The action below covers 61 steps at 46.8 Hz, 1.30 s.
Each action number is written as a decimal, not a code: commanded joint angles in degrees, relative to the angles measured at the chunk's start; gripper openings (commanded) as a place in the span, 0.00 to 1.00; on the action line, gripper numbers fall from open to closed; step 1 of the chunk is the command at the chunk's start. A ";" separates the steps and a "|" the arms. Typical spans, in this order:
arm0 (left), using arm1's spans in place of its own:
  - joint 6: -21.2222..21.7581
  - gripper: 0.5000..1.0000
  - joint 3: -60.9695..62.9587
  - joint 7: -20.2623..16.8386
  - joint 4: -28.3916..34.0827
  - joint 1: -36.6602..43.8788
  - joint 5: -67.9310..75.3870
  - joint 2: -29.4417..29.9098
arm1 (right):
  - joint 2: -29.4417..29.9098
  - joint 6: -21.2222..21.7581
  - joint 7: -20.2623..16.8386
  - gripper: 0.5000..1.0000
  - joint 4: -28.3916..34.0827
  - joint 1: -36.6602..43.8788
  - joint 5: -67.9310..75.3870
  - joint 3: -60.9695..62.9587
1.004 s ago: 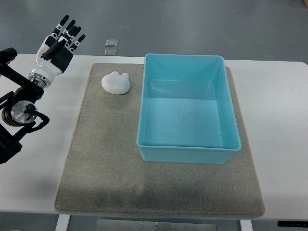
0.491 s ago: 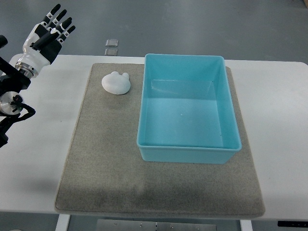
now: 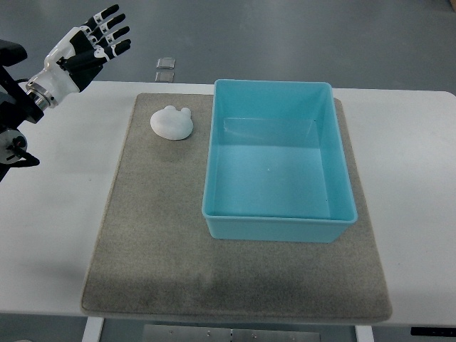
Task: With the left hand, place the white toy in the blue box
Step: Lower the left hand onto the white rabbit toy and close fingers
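Our left hand [image 3: 84,44] has its fingers [image 3: 108,32] spread and holding nothing, up past the table's far-left corner and well apart from the white toy [image 3: 172,122]. We should bring the palm over the toy and close around its rounded body. It lies on the grey mat [image 3: 149,235] just beside the blue box [image 3: 278,226], its two small ears towards the table's far edge, long axis roughly across the table

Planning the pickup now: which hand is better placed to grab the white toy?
Left. The left hand, open, hovers just up-left of the white toy on the mat; no right arm is in view.
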 commanded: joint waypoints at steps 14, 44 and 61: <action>7.54 0.95 0.17 -3.48 -1.58 -1.64 35.65 0.01 | 0.00 0.00 0.00 0.87 0.00 0.00 -0.01 0.00; 22.49 0.80 13.09 -6.74 -2.82 -3.66 51.48 -0.78 | 0.00 0.00 0.00 0.87 0.00 0.00 -0.01 0.00; 30.75 0.71 19.69 -6.74 -0.09 -4.71 54.38 -2.19 | 0.00 0.00 0.00 0.87 0.00 0.00 -0.01 0.00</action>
